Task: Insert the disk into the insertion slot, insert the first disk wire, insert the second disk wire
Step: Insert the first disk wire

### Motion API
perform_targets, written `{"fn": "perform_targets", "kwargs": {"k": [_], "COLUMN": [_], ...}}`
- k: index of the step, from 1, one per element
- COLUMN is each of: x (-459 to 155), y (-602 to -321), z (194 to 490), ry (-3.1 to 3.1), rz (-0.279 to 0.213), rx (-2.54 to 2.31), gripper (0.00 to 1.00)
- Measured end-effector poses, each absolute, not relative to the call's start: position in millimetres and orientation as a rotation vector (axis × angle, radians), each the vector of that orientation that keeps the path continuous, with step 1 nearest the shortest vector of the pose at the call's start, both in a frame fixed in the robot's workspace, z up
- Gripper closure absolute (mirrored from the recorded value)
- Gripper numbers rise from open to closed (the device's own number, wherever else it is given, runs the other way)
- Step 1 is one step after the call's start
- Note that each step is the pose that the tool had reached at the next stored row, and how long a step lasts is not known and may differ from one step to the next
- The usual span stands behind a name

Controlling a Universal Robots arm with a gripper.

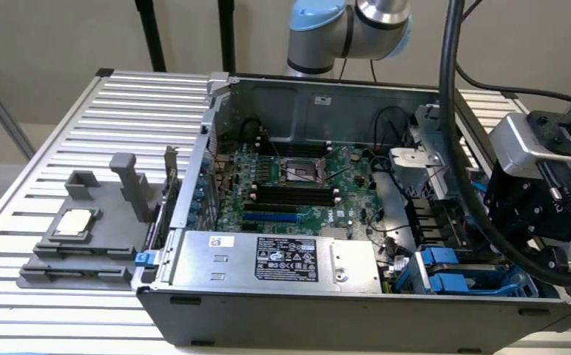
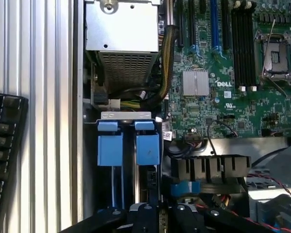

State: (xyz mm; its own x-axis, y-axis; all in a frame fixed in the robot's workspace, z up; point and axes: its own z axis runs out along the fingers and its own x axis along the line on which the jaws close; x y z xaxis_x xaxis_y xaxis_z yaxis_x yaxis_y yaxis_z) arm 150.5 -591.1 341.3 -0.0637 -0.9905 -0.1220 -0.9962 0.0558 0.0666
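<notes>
The insertion slot (image 2: 128,145) is in the open computer case's corner, a grey metal bay with two bright blue plastic tabs side by side and thin blue rails running down from them. In the exterior view the same blue bay (image 1: 453,272) is at the case's front corner on the exterior view's right. My gripper (image 1: 524,240) hangs just above and beside that corner, and its black body (image 2: 161,214) sits to the side of the bay. I see no white-labelled face of the disk; a dark edge under the tab nearer the motherboard may belong to it.
The green motherboard (image 1: 300,185) fills the case floor. A silver box with a black label (image 1: 280,259) lies along the front wall, near black and yellow cables (image 2: 165,73). A grey plastic stand (image 1: 88,237) holding a small square part sits on the slatted table (image 1: 98,118). Thick black hoses (image 1: 463,148) hang by the arm.
</notes>
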Motion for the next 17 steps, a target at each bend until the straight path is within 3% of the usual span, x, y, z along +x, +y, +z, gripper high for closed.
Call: {"fn": "perform_targets", "kwargs": {"k": [17], "x": [154.2], "y": [-589.3], "z": [341.3], "ry": [2.336], "rz": [0.195], "rx": [-2.076], "gripper": [0.83]}}
